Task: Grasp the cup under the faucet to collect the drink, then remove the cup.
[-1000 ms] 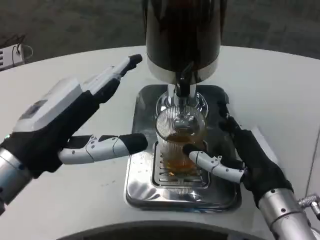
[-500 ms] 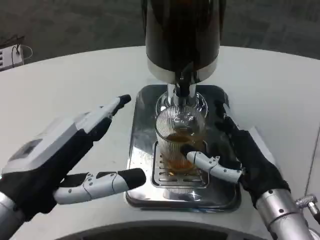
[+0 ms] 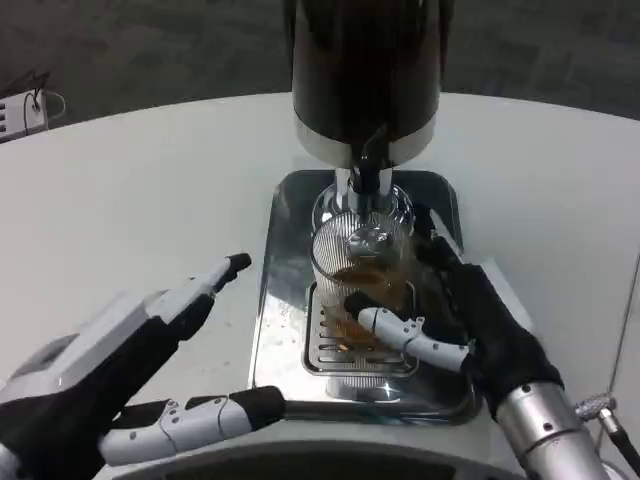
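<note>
A ribbed clear glass cup (image 3: 362,283) holding amber drink stands on the grate of the steel drip tray (image 3: 282,330), right under the black faucet (image 3: 368,160) of the dark dispenser (image 3: 366,70). My right hand (image 3: 470,325) reaches open around the cup from the right, thumb across its front and fingers behind it. Low at the left front of the table, my left hand (image 3: 120,390) is open with fingers spread, holding nothing and clear of the tray.
The round white table (image 3: 150,190) stretches to the left and right of the tray. A white power strip (image 3: 20,110) lies beyond the table at the far left. The bare table (image 3: 505,290) lies under the tray's right side.
My left hand has drawn back and down from beside the dispenser to the table's front left. The right hand has stayed open around the cup, shifting slightly left.
</note>
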`<action>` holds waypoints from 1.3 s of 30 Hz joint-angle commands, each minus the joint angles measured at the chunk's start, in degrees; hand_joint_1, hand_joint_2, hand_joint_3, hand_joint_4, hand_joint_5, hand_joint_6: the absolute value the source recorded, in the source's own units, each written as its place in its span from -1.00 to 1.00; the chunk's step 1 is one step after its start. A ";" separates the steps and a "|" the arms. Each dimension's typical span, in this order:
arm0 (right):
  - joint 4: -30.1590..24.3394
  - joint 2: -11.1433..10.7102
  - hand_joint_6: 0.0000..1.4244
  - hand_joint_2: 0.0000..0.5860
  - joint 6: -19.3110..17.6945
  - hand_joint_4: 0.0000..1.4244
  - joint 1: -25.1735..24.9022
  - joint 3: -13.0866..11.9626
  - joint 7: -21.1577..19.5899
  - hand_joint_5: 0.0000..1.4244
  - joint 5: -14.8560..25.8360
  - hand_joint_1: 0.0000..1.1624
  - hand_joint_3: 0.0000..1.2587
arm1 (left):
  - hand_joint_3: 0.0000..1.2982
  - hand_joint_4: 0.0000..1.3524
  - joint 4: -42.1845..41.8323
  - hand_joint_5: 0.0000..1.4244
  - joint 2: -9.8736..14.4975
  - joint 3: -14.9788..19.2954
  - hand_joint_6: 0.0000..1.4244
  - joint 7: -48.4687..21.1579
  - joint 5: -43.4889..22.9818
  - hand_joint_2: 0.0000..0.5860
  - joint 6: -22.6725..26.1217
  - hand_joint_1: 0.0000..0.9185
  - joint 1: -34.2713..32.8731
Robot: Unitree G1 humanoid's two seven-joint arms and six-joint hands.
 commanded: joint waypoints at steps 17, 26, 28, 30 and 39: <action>8.55 2.56 -0.93 -0.23 -5.55 -1.00 -5.24 2.20 -5.84 -0.91 -2.62 0.30 -1.00 | -1.00 -1.00 -3.02 -1.00 1.56 1.49 -1.00 -3.38 -0.53 -0.92 3.78 -1.00 2.89; 13.65 2.92 -0.93 -0.27 -8.79 -1.00 -7.01 1.76 -6.85 -0.91 -1.74 0.35 -1.00 | -1.00 -1.00 -2.75 -1.00 2.57 1.82 -1.00 -4.29 -0.74 -0.92 4.71 -1.00 2.55; 14.47 3.03 -0.93 -0.28 -9.46 -1.00 -7.34 1.68 -7.15 -0.91 -1.78 0.35 -1.00 | -1.00 -1.00 -2.62 -1.00 2.81 1.81 -1.00 -4.41 -0.83 -0.92 4.91 -1.00 2.49; 15.03 3.20 -0.93 -0.28 -9.91 -1.00 -7.57 1.62 -7.54 -0.91 -1.96 0.35 -1.00 | -1.00 -1.00 -2.59 -1.00 2.98 1.75 -1.00 -4.43 -0.93 -0.93 5.11 -1.00 2.55; 17.35 4.97 -0.92 -0.33 -9.67 -0.97 -8.71 2.19 -10.26 -0.86 -2.92 0.38 -1.00 | -1.00 -1.00 -2.25 -1.00 3.57 1.90 -1.00 -4.75 -0.73 -0.94 6.06 -1.00 2.72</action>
